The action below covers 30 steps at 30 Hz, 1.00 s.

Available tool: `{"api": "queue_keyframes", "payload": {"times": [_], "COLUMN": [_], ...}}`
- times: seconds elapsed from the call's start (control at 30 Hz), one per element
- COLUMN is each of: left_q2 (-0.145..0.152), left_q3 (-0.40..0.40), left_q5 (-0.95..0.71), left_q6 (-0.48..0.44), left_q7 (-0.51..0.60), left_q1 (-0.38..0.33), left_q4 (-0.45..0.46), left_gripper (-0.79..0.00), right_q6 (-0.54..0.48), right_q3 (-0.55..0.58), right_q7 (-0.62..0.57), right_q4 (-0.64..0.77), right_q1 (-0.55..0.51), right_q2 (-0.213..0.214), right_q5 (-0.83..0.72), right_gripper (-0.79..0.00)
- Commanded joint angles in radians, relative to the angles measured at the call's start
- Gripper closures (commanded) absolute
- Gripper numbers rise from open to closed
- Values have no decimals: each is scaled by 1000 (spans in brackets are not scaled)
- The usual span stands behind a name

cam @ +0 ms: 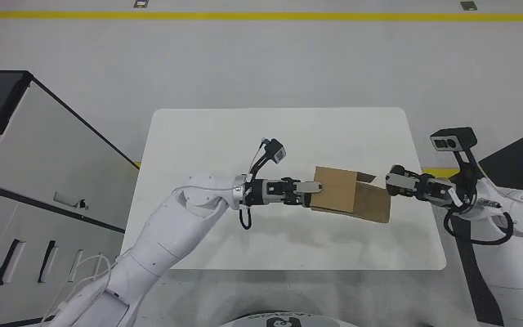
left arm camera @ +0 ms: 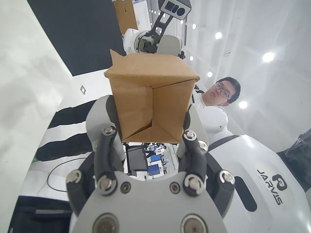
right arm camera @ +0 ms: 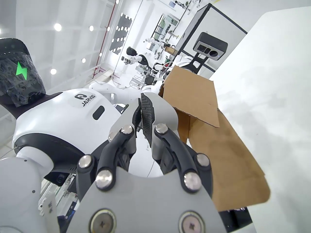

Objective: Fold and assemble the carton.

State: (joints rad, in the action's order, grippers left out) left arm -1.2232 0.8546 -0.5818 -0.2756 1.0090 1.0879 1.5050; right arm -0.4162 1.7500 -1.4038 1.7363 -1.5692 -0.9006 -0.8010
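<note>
Now | one carton | left pincer clamps it | right pincer closed, empty

Quantities: one carton, centre right of the frame; one table; two grippers, namely left gripper and right gripper; one cabinet, left edge.

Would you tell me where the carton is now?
In the top view the carton is above the table, right of centre, held by the left gripper, the right gripper at its other end.
</note>
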Motion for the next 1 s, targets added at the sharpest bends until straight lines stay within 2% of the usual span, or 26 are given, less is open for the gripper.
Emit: {"api": "queue_keyframes", "payload": {"times": [0.0,0.6,0.97], "left_q2": [-3,-32,-38], "left_q3": [-2,-17,-17], "left_q5": [-19,-189,-189], "left_q6": [-9,-99,-112], "left_q7": [7,95,110], "left_q1": [-1,-5,-11], "left_q4": [-8,-70,-86], "left_gripper": [0,0,0], "right_q6": [-6,-18,-10], "right_q3": [10,14,8], "right_q7": [6,69,74], "right_q4": [8,70,88], "right_q1": [-7,-26,-19], "right_q2": [0,-5,-5], "right_q5": [-2,29,71], "right_gripper": [0,0,0]}}
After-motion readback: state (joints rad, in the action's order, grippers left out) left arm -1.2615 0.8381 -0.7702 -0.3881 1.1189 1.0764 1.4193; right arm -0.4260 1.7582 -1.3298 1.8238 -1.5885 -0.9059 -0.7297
